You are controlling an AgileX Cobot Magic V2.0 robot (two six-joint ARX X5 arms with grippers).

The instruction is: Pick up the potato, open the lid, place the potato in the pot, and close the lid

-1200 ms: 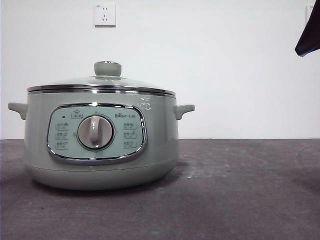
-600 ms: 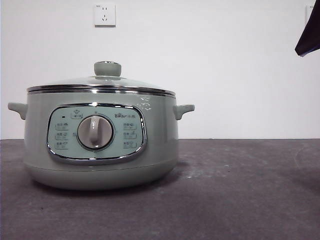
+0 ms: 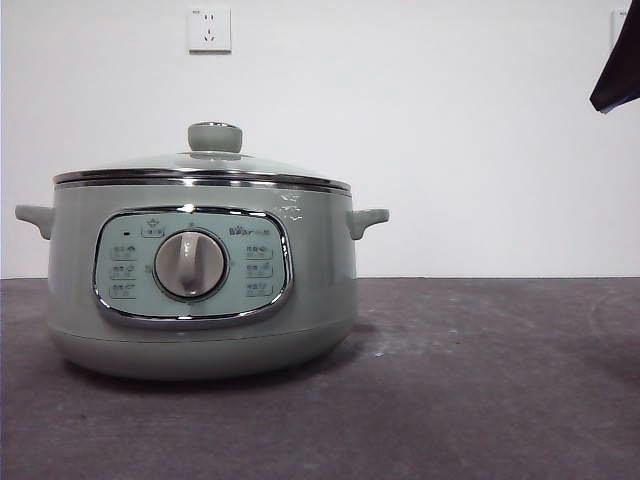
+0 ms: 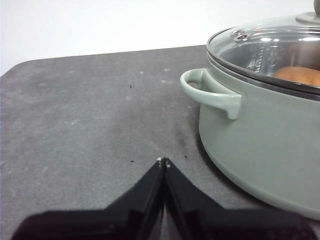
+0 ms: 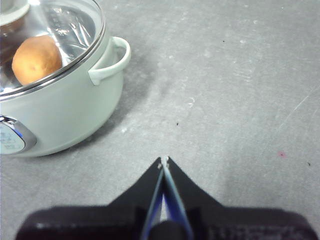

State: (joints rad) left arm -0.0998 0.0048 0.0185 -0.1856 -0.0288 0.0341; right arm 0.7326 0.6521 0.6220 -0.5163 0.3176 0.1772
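Potato (image 5: 36,59) sits inside lidded pot (image 3: 205,290) (hidden frontally); left gripper (image 4: 163,161), right gripper (image 5: 163,160) pressed together.

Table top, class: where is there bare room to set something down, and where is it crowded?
Bare table runs beside the pot on its dial-free side, and past each handle, where the shut left end effector and right end effector wait. It is crowded only inside: the potato lies under the lid.

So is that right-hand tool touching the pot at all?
Apart. The right wrist view shows the right tool shut, with a wide stretch of bare table between it and the pot.
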